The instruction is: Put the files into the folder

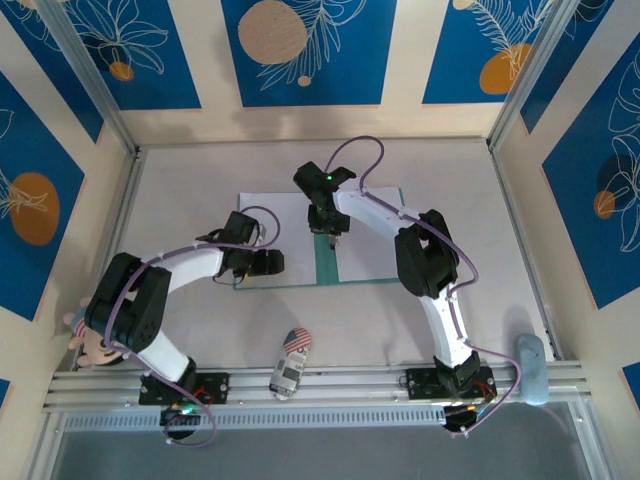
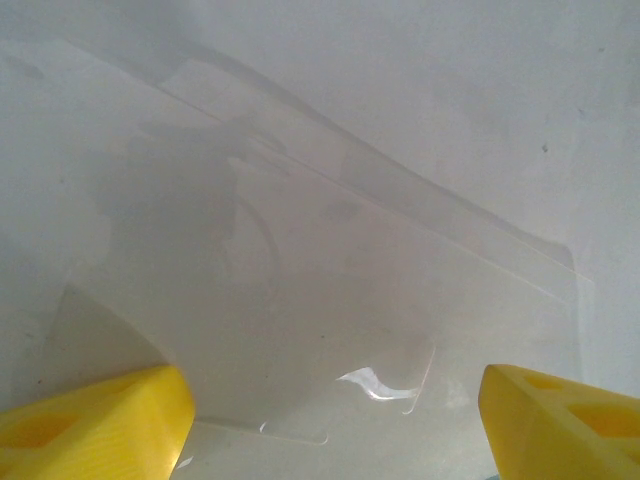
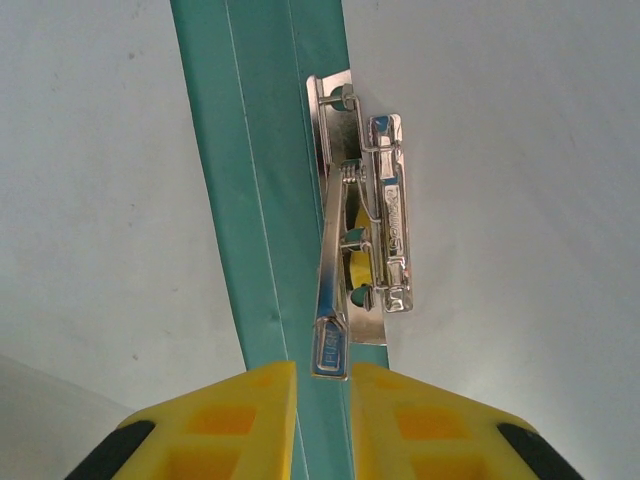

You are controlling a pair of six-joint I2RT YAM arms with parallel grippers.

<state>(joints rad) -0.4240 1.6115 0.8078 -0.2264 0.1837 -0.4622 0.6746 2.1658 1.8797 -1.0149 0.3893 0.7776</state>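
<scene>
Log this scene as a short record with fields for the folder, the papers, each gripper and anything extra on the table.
folder: folder lies open and flat, green spine showing between the sheets
files: files lie as white sheets on the leaves either side of the spine
clip: metal clip sits on the spine
right gripper: right gripper is part open at the clip's lever end
left gripper: left gripper is open above the left sheet
extra: toy car by the front rail

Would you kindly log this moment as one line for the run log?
left gripper: open over white paper sheet | right gripper: part open at silver metal clip lever at teal-green card folder spine
</scene>
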